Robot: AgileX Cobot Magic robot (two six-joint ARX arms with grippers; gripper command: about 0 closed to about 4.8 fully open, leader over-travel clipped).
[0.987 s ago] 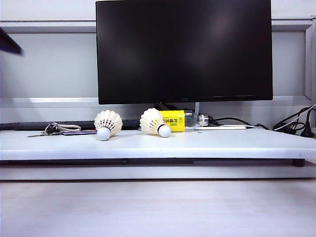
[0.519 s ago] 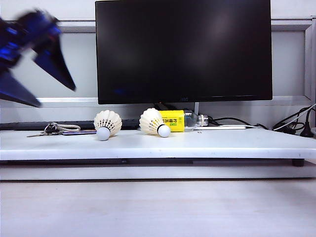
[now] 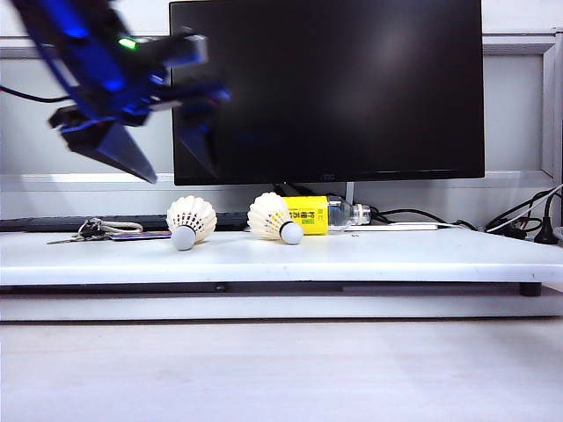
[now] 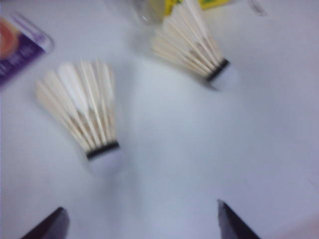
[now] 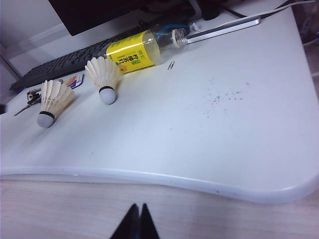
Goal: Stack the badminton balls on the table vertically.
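The left hand [image 3: 167, 163] had swung in above the left shuttlecock [image 3: 191, 221], jaws apart. Both shuttlecocks lay on the worktop [image 3: 369, 255], unstacked. The right hand [image 5: 136, 221] sat closed.

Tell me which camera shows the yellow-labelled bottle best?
The right wrist view: the bottle lies on its side in full, open neck to base, behind a shuttlecock. The exterior view shows it partly hidden by that shuttlecock. The left wrist view catches only a blurred yellow scrap.
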